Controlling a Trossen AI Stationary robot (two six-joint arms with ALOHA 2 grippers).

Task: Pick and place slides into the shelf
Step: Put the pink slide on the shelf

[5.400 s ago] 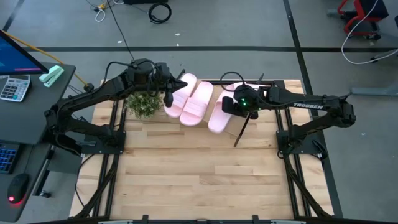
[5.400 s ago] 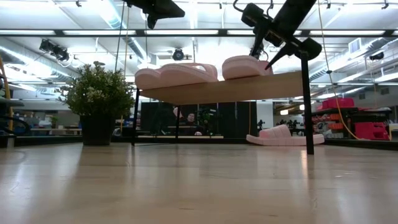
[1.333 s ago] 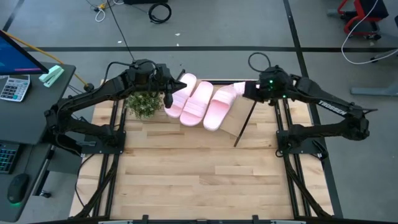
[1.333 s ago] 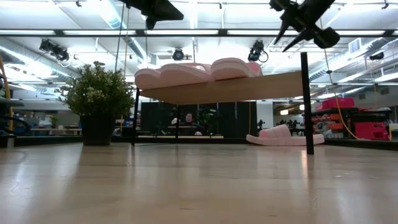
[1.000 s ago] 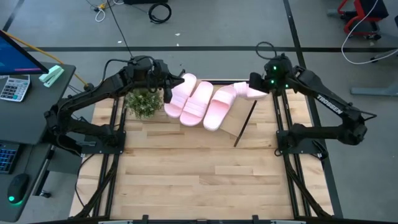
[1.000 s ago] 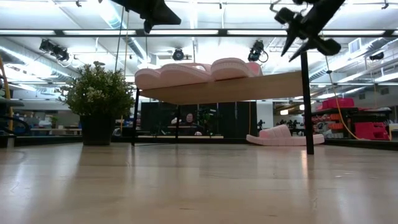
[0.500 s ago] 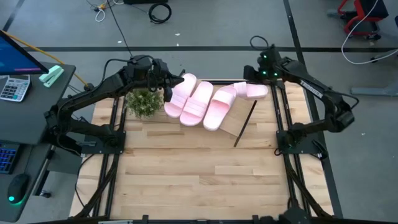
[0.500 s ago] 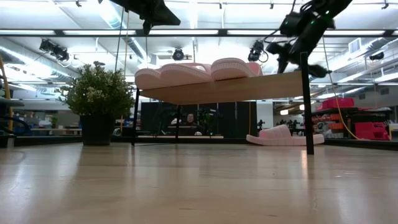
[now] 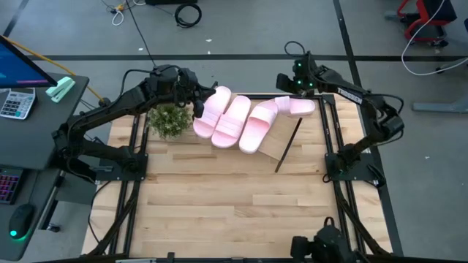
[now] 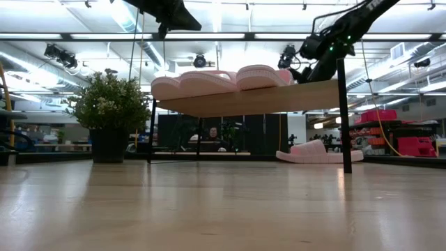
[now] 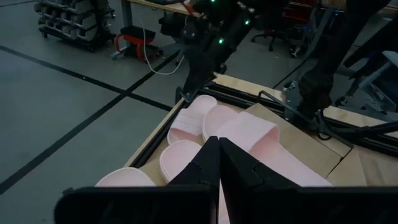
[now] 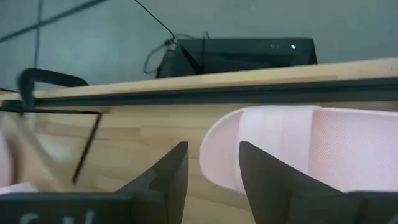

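Right gripper (image 9: 287, 82) hovers, fingers parted and empty — the fourth slide (image 9: 295, 107) lies just beside it. Left gripper (image 9: 196, 96), fingers pressed together, waits by the shelf (image 9: 274, 146) — three slides (image 9: 229, 120) beside it.

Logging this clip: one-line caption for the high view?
Three light pink foam slides on the slanted wooden shelf; right claw open beside the fourth.

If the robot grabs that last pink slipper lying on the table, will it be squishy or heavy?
Probably squishy: the chunky pink foam slide sandal lying on the butcher-block tabletop has thick, rounded, soft-looking edges, so the right pincer, open just in front of it, might dent it. Likely light for its size. It lies flat, so rolling seems unlikely.
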